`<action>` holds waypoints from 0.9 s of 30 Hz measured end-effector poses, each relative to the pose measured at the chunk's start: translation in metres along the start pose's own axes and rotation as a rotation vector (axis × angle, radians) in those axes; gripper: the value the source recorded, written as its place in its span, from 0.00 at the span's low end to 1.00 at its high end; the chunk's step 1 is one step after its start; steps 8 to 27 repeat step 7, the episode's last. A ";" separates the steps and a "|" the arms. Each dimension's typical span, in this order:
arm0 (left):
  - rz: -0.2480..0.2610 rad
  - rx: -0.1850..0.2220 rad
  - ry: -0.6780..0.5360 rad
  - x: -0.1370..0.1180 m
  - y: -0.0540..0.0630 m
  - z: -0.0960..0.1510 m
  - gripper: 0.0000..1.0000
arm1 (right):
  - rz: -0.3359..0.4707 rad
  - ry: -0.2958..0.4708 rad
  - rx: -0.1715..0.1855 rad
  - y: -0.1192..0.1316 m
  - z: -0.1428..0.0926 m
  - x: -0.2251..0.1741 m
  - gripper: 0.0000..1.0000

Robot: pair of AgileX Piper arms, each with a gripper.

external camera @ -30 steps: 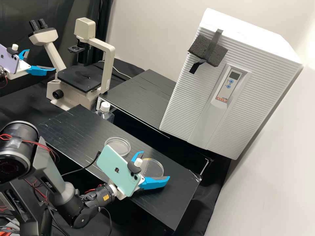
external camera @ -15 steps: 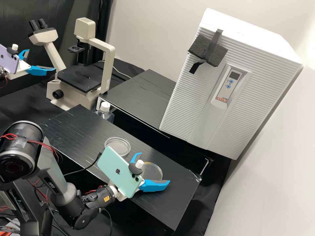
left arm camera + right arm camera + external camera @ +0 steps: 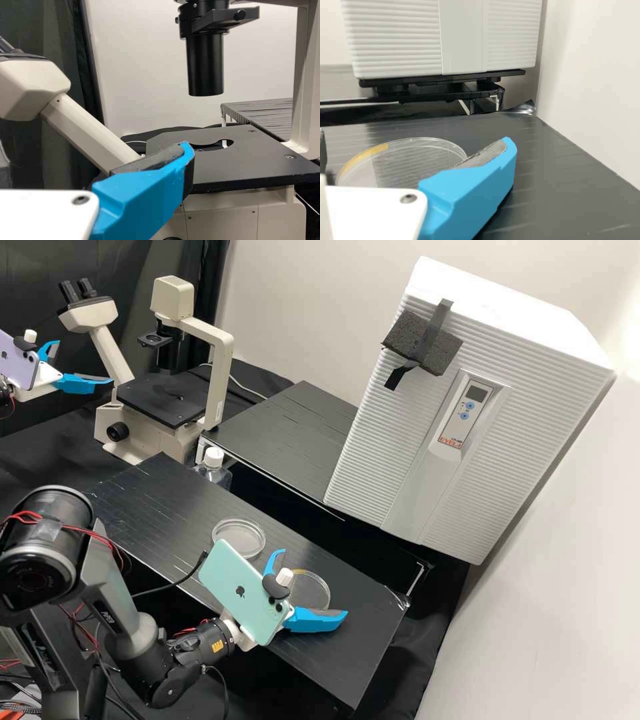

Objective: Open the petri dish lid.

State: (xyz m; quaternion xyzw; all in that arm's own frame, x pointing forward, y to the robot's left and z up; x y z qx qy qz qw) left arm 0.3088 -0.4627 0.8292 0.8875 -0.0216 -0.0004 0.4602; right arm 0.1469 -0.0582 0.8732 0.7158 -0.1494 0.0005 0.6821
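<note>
In the high view, my right gripper [image 3: 315,581] stands open at the bench's near right part, a finger on either side of a clear round petri dish [image 3: 312,590]. The right wrist view shows the right gripper [image 3: 415,142] with the dish [image 3: 410,162] between its fingers; yellow tape marks the dish's rim. Whether a finger touches the dish, I cannot tell. Another clear round dish [image 3: 239,538] lies flat farther left. My left gripper [image 3: 81,363] is open beside the microscope, nothing between its fingers; in the left wrist view the left gripper [image 3: 95,152] faces the stage.
A beige microscope [image 3: 217,377] with a black stage [image 3: 240,155] stands at the back left. Behind the black bench [image 3: 153,507] are a clear bottle [image 3: 213,467] with a white cap and a large white incubator [image 3: 373,440]. A white wall rises at the right.
The right gripper's fingers have spread wider apart, and the dish between them appears slightly lower. The right arm's upper part has shifted a little rightward. My left gripper has kept still.
</note>
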 end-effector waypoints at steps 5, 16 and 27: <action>0.000 0.000 0.000 0.000 0.000 0.000 1.00 | 0.057 0.022 0.117 0.009 -0.007 -0.005 1.00; 0.000 0.000 0.000 0.000 0.000 0.000 1.00 | 0.063 0.046 0.144 0.010 -0.012 -0.006 1.00; 0.000 0.000 0.000 0.000 0.000 0.000 1.00 | 0.063 0.046 0.144 0.010 -0.012 -0.006 1.00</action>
